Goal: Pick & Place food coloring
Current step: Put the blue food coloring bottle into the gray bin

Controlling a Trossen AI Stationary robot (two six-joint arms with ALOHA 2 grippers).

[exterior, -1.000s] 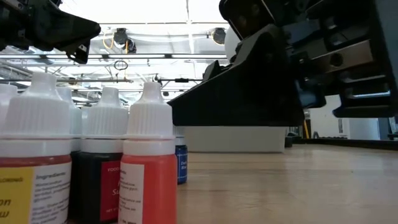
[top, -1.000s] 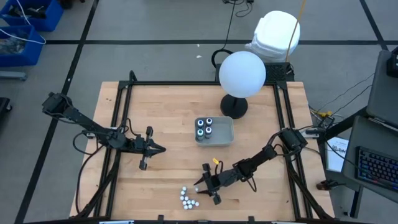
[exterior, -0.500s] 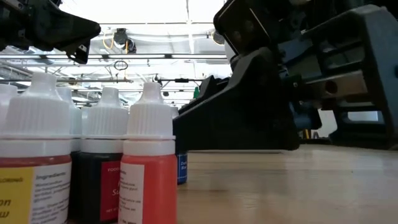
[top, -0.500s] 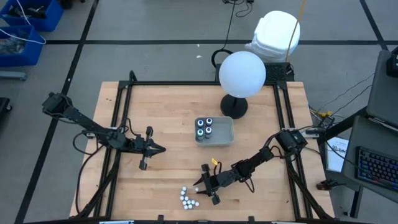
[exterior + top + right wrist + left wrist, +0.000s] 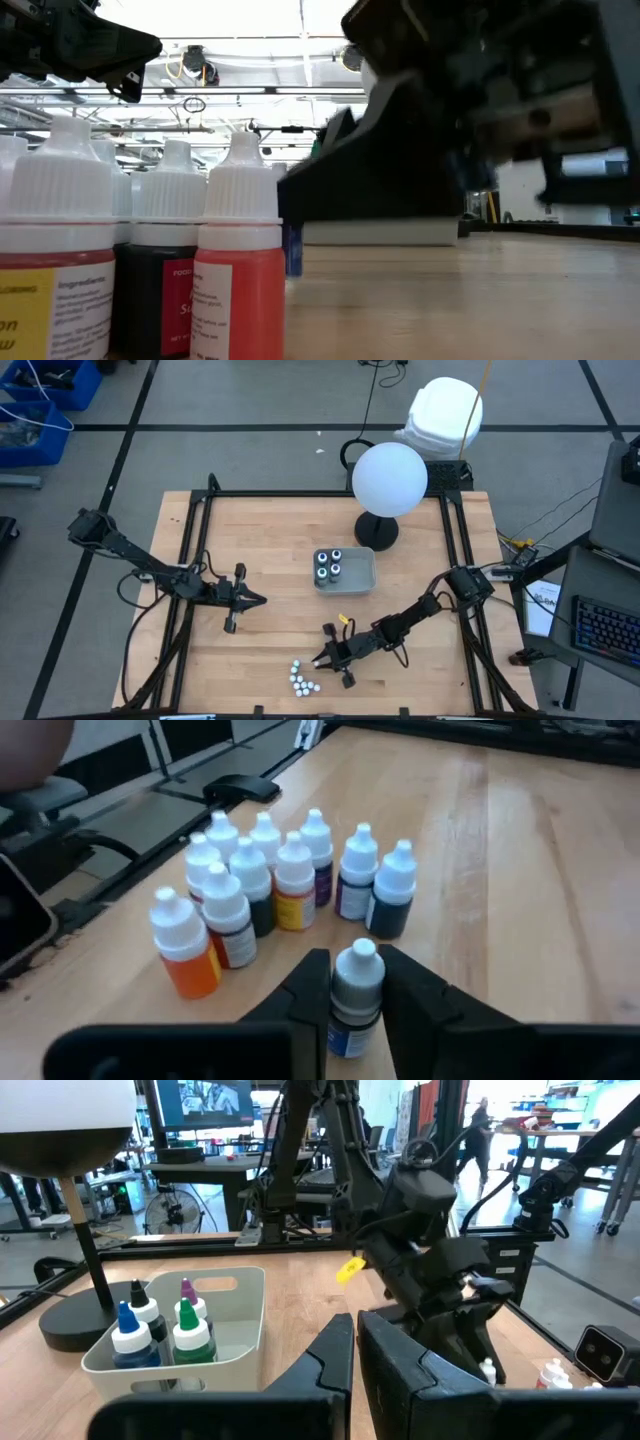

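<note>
Several small food coloring bottles (image 5: 303, 680) with white caps stand in a cluster near the table's near edge, seen close up in the low view (image 5: 150, 250) and ahead in the right wrist view (image 5: 270, 880). My right gripper (image 5: 322, 658) (image 5: 355, 960) is just right of the cluster, shut on one blue-labelled bottle (image 5: 352, 1020) that stands apart from the rest. My left gripper (image 5: 258, 599) (image 5: 355, 1335) waits shut over the table's left half. Four more bottles stand in the grey tray (image 5: 368, 572) (image 5: 250, 1310). My right gripper pinches the blue-labelled bottle between its two fingers (image 5: 305, 990), at the cap and upper body (image 5: 357, 1005). The fingers come low from the table's right, slanting down. The bottle stays upright; whether its base is on the table, I cannot tell.
A lamp with a round white shade (image 5: 390, 478) stands on a dark base (image 5: 378, 532) behind the tray. A black frame (image 5: 300, 494) runs around the wooden table. Bare wood lies between the tray and the bottle cluster.
In the low view my right gripper dropped toward the table half a second ago and is now blurred and slightly higher. The blue-labelled bottle behind the orange one also shows a little higher than before. The cluster has stayed put.
</note>
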